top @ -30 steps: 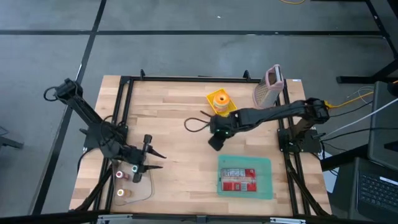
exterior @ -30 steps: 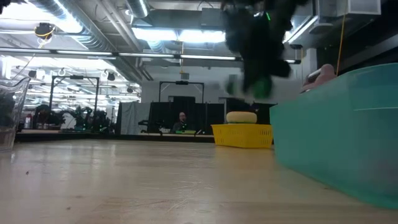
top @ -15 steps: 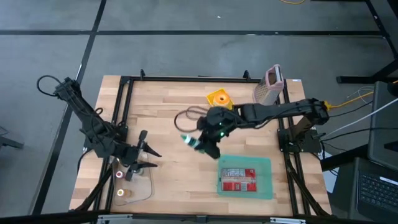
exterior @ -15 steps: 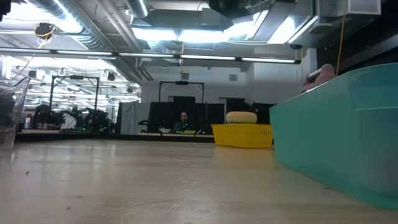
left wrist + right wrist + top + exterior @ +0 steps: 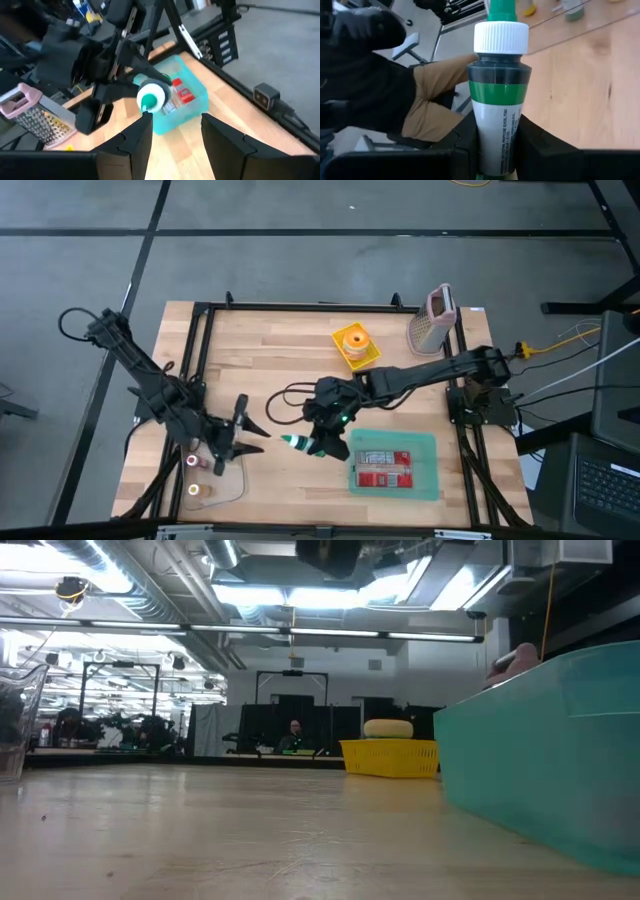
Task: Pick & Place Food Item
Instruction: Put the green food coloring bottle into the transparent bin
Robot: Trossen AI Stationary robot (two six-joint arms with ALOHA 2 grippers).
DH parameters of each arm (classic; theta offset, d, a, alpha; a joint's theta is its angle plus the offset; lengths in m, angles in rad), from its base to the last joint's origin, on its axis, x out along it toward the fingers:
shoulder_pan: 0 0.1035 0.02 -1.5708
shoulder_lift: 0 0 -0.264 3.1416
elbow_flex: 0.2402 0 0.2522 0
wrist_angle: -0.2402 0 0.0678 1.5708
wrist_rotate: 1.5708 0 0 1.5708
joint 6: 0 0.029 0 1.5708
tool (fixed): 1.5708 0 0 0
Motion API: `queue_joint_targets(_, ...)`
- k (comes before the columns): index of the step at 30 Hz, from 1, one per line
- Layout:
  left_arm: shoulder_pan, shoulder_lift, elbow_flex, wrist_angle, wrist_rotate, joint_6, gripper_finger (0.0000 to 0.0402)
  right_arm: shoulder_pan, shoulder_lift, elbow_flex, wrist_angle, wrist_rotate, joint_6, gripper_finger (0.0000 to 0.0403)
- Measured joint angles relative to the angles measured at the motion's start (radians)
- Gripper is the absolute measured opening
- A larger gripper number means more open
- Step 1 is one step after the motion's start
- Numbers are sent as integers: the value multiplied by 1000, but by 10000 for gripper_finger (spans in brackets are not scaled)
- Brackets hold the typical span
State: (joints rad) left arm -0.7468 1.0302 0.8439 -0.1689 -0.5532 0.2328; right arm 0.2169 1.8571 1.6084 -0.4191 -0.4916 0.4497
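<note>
Wood table [image 5: 280,350]; teal bin [image 5: 428,470]; yellow tray [image 5: 390,757].

Two dark, slender jointed arms on black frame mounts

The left arm [image 5: 150,380] and right arm [image 5: 430,368] are matte black, built of thin links with bulkier joint housings; a black cable loops beside each, just behind the wrist on the right arm. A small green light glows on the right wrist housing [image 5: 342,418]. The left gripper's fingers [image 5: 131,142] are broad, angular black plastic with bevelled edges.
</note>
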Motion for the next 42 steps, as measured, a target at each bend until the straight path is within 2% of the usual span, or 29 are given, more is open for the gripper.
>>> queue_joint_targets(13,69,136,51,-9,49,33,164,2,28,2,63,-38,15,83)
queue_joint_targets(20,93,114,73,16,44,98,164,24,39,2,62,-50,22,83)
queue_joint_targets(24,103,114,83,17,94,103,164,30,39,2,68,-51,14,83)
queue_joint_targets(33,103,182,84,42,140,108,164,22,39,2,76,-48,16,83)
queue_joint_targets(42,120,186,84,47,165,129,164,20,38,2,79,-61,27,82)
